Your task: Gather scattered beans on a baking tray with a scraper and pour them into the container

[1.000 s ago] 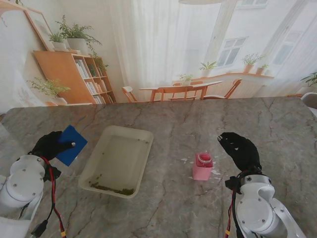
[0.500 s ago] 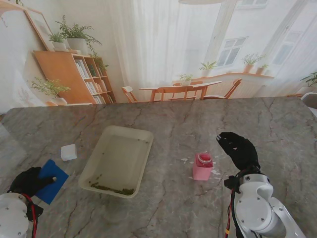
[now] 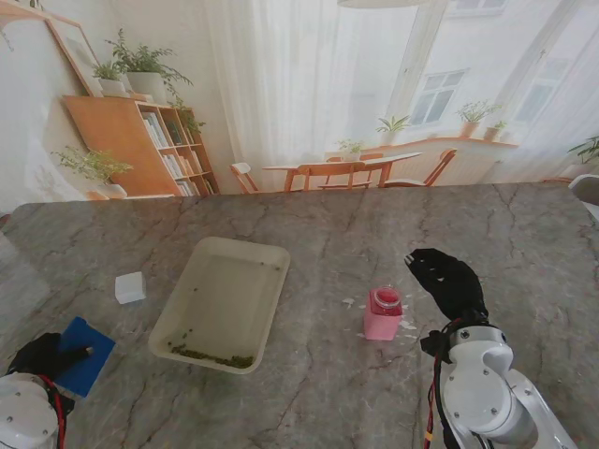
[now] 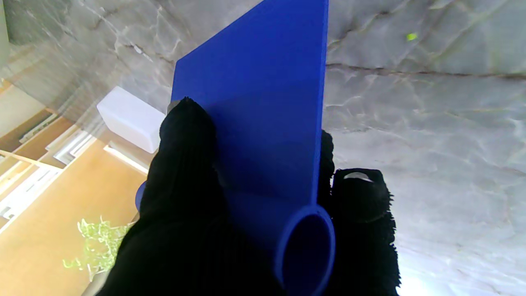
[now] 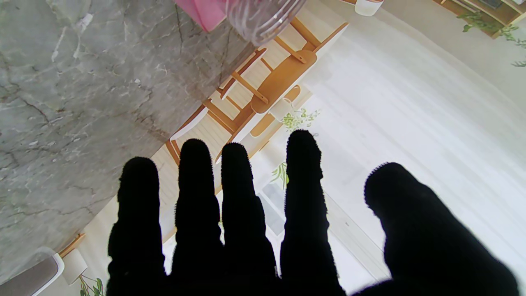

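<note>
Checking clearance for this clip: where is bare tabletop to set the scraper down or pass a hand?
Bare marble lies between the baking tray and pink container, and across the far table. It is tighter on the left, where the white block, scraper and left hand cluster. The right hand flanks the container.

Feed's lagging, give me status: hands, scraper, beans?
Left hand shut on scraper, near left of tray. Right hand open, right of container. Beans banked at tray's near edge. White block left of tray, not blocking.
</note>
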Tool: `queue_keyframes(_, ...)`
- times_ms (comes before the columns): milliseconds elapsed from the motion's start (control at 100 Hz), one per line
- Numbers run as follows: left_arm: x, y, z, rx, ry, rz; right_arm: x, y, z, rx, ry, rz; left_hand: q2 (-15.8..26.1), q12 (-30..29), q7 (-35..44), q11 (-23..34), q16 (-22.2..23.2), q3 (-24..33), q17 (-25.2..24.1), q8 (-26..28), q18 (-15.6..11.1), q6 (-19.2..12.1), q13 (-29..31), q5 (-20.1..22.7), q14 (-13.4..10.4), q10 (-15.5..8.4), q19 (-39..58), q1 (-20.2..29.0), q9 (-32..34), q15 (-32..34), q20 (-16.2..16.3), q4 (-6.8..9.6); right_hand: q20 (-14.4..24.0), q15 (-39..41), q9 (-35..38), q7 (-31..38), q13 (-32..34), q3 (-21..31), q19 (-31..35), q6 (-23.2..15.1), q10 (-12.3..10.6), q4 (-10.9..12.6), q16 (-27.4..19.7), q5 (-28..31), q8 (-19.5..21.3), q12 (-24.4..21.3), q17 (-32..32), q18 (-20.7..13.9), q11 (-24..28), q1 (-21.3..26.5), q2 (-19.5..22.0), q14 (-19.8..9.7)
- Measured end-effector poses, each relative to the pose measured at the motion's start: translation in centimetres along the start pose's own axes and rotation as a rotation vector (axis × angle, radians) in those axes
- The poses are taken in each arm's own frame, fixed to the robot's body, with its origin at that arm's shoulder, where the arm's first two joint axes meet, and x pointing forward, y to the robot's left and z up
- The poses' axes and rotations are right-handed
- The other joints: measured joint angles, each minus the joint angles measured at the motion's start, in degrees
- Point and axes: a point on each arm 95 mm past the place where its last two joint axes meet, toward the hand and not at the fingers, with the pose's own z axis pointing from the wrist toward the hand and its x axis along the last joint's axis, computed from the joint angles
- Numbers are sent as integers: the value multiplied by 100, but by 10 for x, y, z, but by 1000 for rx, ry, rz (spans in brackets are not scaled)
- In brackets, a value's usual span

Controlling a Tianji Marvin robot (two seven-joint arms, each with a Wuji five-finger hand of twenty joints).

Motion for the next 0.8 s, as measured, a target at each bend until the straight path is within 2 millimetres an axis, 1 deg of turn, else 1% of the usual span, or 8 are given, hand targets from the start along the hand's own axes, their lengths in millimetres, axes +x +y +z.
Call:
queue_keyframes(150, 6, 2, 12, -4, 0, -35, 0, 0, 0, 2, -1, 0, 33, -81, 131, 73, -10, -50, 0, 60, 1, 0, 69, 0, -29, -47, 1, -59, 50, 14, -33, 0, 0, 0, 0, 0, 0, 0, 0, 0, 0, 0, 0, 0, 0, 0, 0, 0, 0, 0, 0, 0)
queue_keyframes(280, 11, 4, 16, -4, 2, -20, 0, 0, 0, 2, 0, -1, 36, -329, 132, 116, -32, -51, -140, 60, 2, -2, 69, -21, -25, -55, -96, -169, 54, -66, -220, 0, 0, 0, 0, 0, 0, 0, 0, 0, 0, 0, 0, 0, 0, 0, 0, 0, 0, 0, 0, 0)
queue_keyframes(360, 13, 3, 18, 1, 2, 35, 0, 0, 0, 2, 0, -1, 45, -604, 29, -247, -71, -113, -550, 54, 64, -1, -179, -215, 69, 21, -535, -279, -145, -645, -298, 0, 0, 0, 0, 0, 0, 0, 0, 0, 0, 0, 0, 0, 0, 0, 0, 0, 0, 0, 0, 0)
queue_keyframes(480, 11, 2, 21, 6, 6, 135, 0, 0, 0, 2, -1, -1, 172, -1183, -886, -1083, -195, -124, -1165, -118, 169, 15, -805, -503, 183, 253, -1411, -608, -769, -1762, -389, 0, 0, 0, 0, 0, 0, 0, 0, 0, 0, 0, 0, 0, 0, 0, -1, 0, 0, 0, 0, 0)
queue_keyframes(570, 8, 3, 24, 2, 3, 117, 0, 0, 0, 3, -1, -1, 177, -1616, -1788, -1675, -417, -124, -1636, -823, 326, 39, -1315, -581, 343, 449, -2079, -727, -1232, -2690, -555, 2, 0, 0, 0, 0, 0, 0, 0, 0, 0, 0, 0, 0, 0, 0, -1, 0, 0, 0, 0, 0)
queue_keyframes(600, 8, 4, 24, 2, 1, 114, 0, 0, 0, 4, -1, -1, 195, -1752, -2022, -1861, -521, -124, -1780, -1005, 398, 72, -1454, -734, 433, 504, -2301, -748, -1381, -2962, -636, 4, 0, 0, 0, 0, 0, 0, 0, 0, 0, 0, 0, 0, 0, 0, -1, 0, 0, 0, 0, 0)
queue_keyframes(740, 8, 5, 25, 9, 6, 161, 0, -1, 0, 9, 1, -2, 305, -2049, -2721, -2067, -810, -40, -2435, -1675, 688, 88, -2116, -997, 635, 570, -3320, -935, -1976, -3779, -1022, 7, 0, 0, 0, 0, 0, 0, 0, 0, 0, 0, 0, 0, 0, 0, -1, 0, 0, 0, 0, 0)
queue_keyframes(800, 10, 5, 25, 9, 16, 166, 0, -1, 1, 12, 1, -2, 305, -2499, -2921, -2741, -873, 55, -2693, -1871, 779, 85, -2400, -1153, 732, 678, -3685, -946, -2307, -4060, -1174, 9, 0, 0, 0, 0, 0, 0, 0, 0, 0, 0, 0, 0, 0, 0, -1, 0, 0, 0, 0, 0)
